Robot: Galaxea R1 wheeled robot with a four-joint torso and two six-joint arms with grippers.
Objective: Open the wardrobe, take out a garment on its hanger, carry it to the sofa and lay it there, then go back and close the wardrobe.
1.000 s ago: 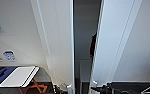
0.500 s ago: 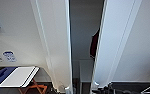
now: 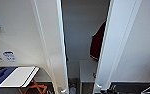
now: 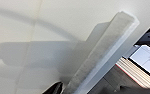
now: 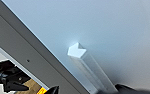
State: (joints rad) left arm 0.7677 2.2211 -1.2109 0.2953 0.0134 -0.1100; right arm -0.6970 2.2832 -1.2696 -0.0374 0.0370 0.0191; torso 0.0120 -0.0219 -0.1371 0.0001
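The wardrobe (image 3: 53,37) stood right before me, tall and white, its two flat doors swung partly open with a dark gap between them. In that gap hung the garment (image 3: 98,42), a maroon mass showing past the edge of the right-hand door (image 3: 121,37), its sleeves and collar hidden from me. Below it lay a pale shelf (image 3: 87,71).

My left gripper (image 4: 57,88) sat against the left door, a dark fingertip just beside the long white handle (image 4: 103,52), which stood out from the flat panel and cast a soft shadow. My right gripper (image 5: 91,89) was at the right door's handle (image 5: 89,67), a square-ended white bar, with dark tips either side of its near end. I could not tell how far either set of fingers was parted, nor whether they truly gripped the handles.
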